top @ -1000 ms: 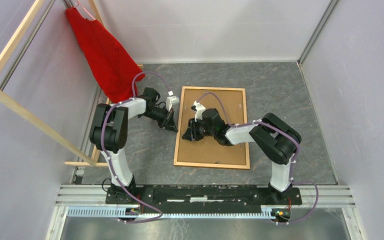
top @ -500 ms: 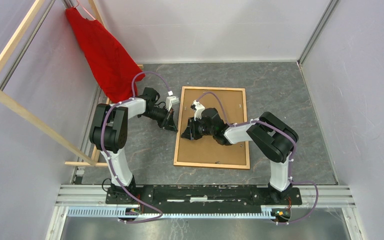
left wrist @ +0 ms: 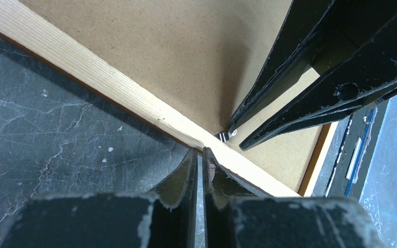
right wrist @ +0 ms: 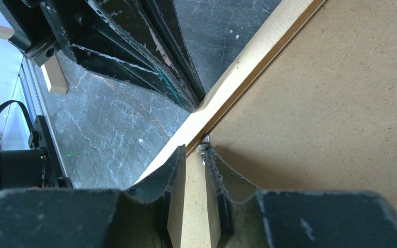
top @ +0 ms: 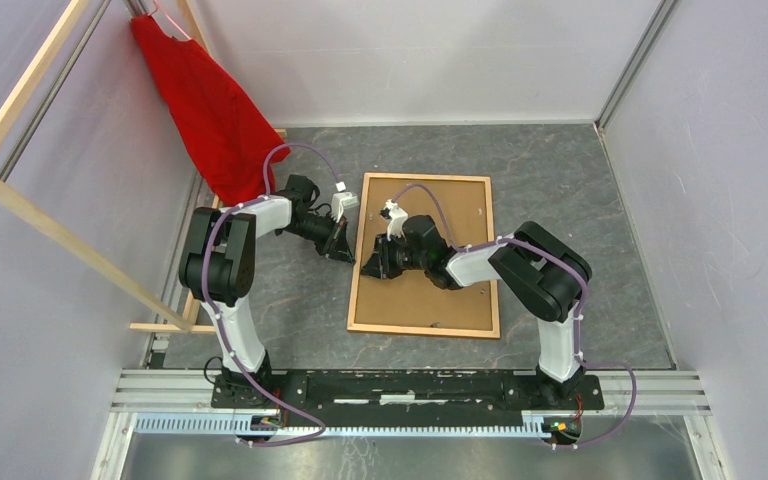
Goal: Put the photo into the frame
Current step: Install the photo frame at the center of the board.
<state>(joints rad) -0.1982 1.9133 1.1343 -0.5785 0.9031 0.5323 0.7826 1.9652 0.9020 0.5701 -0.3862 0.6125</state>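
The frame (top: 420, 327) lies back-up in the middle of the worktop (top: 300, 310), its brown backing board (top: 455, 290) facing the camera. The photo is not visible in any view, and I cannot tell whether it sits under that board.

About halfway along the frame's left rail, the two arms meet from opposite sides. The left gripper (left wrist: 199, 151) has its fingers clenched together on nothing, tips touching the rail's outer edge from the worktop side. The right gripper (right wrist: 195, 150) reaches in over the board. Its fingers are narrowly parted, with the tips at a small metal tab (left wrist: 226, 135) just inside the rail. Whether they pinch the tab cannot be told.

The step in hand looks like working that tab. To do it well:
- The left fingers should act as a firm stop so the frame does not slide left.
- The right tips should stay low and move along the rail, flat to the board, with light force.
- Pressing downward risks gouging the board or slipping off the tab.
- The two sets of tips are close and must not collide.

Far left, a red cloth (top: 210, 110) hangs by a wooden rack (top: 50, 230), well apart.
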